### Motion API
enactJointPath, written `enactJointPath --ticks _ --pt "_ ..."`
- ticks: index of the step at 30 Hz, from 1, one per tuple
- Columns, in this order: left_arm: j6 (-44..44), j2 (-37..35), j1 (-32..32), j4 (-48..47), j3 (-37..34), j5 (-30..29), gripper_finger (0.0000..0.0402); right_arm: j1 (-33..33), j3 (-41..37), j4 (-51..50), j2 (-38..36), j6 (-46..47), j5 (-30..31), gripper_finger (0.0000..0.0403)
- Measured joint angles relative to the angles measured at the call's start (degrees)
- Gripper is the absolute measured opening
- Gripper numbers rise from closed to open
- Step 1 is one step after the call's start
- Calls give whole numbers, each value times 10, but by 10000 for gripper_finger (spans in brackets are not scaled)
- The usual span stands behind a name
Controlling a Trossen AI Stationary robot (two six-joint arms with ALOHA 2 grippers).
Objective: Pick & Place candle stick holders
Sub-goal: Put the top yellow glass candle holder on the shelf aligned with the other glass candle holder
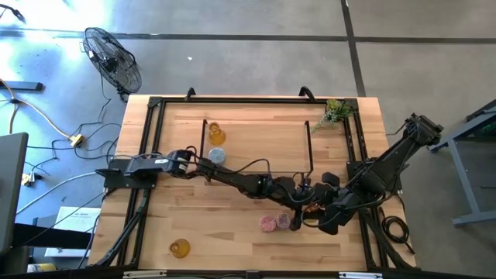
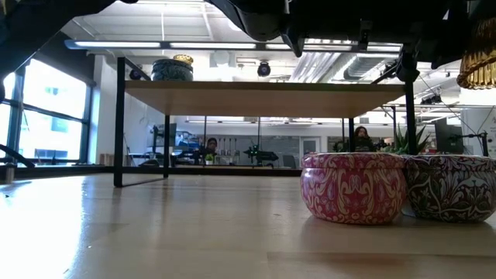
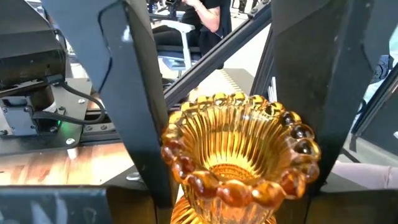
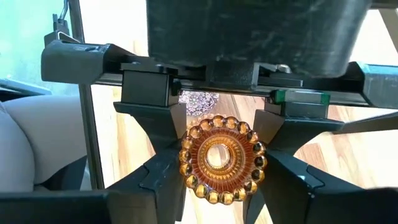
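An amber glass candle stick holder (image 4: 222, 158) with a beaded rim hangs in the air over the table's near right part (image 1: 311, 208), between both grippers. My left gripper (image 1: 304, 197) reaches it level from the left. My right gripper (image 1: 319, 214) comes at it slanting down from the right. Only my right one is shut on it. A pink holder (image 1: 268, 223) and a purple one (image 1: 284, 222) stand on the table just left of them. Another amber holder (image 1: 180, 248) stands near the front edge. An amber one (image 1: 215, 133) and a blue one (image 1: 218, 155) stand on the shelf. My left gripper is not yet shut but has the amber holder between its two fingers at the beaded rim (image 4: 188, 140), one finger (image 4: 171, 124) on each side. The fingers come level from the table's left. The holder is lifted clear of the table. My right gripper pinches the same holder at its rim (image 4: 189, 180), one finger (image 4: 163, 182) on each side. The fingers slant down from the right, along the holder's axis, and I look into its mouth. How far back it reaches does not show.
A black-framed wooden shelf (image 1: 256, 128) stands over the table's far middle, its legs (image 2: 118, 124) on the tabletop. A green plant sprig (image 1: 335, 114) lies at the far right corner. Bare wood lies at the near left and middle (image 1: 225, 248).
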Motion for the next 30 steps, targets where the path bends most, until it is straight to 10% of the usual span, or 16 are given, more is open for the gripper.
enactJointPath --ticks 5,7,30 --pt "14 0 0 -6 0 6 176 0 0 21 0 -34 -2 194" --pt "16 2 0 -18 -2 10 113 0 5 58 -1 -48 14 196" --pt "43 -21 0 -103 -4 6 116 90 5 222 -34 -139 69 194"
